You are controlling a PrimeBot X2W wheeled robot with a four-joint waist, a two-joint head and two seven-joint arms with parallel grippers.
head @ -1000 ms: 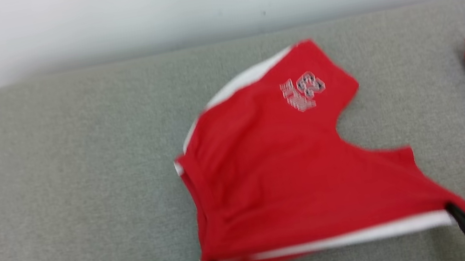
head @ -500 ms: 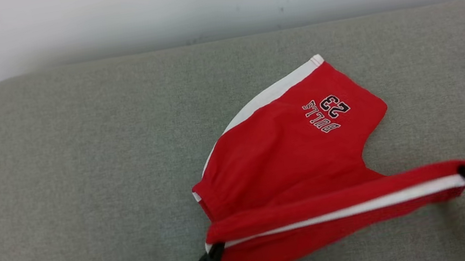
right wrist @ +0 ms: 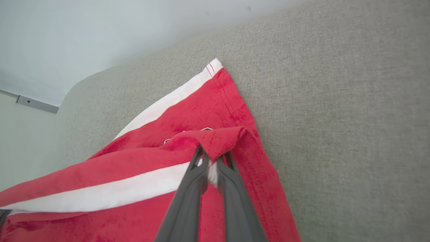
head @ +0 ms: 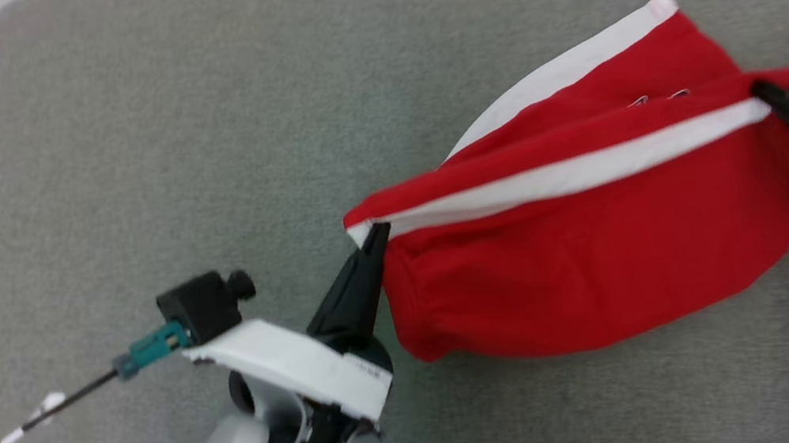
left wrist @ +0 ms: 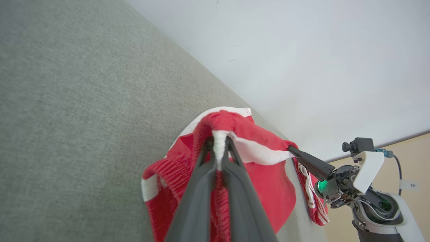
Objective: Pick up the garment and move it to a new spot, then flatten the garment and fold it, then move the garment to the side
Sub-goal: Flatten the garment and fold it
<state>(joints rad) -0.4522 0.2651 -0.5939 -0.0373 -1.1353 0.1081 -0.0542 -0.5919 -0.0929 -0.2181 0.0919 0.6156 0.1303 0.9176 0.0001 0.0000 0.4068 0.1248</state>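
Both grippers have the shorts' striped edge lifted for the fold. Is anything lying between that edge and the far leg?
Nothing visible. The left gripper and right gripper are shut on the red shorts, and the far leg beneath the lifted edge lies bare on the grey cushion.

The garment, a pair of red shorts with white side stripes, was seen doubled over on the grey surface. One leg was folded across the other, and a white stripe was stretched taut along the raised upper edge, from the gathered waist end at the left to the hem at the right. Both ends of that edge were pinched and held up, while the red cloth below was left sagging onto the surface. The far leg was laid flat behind, its white-edged hem pointed away and its printed lettering almost covered.
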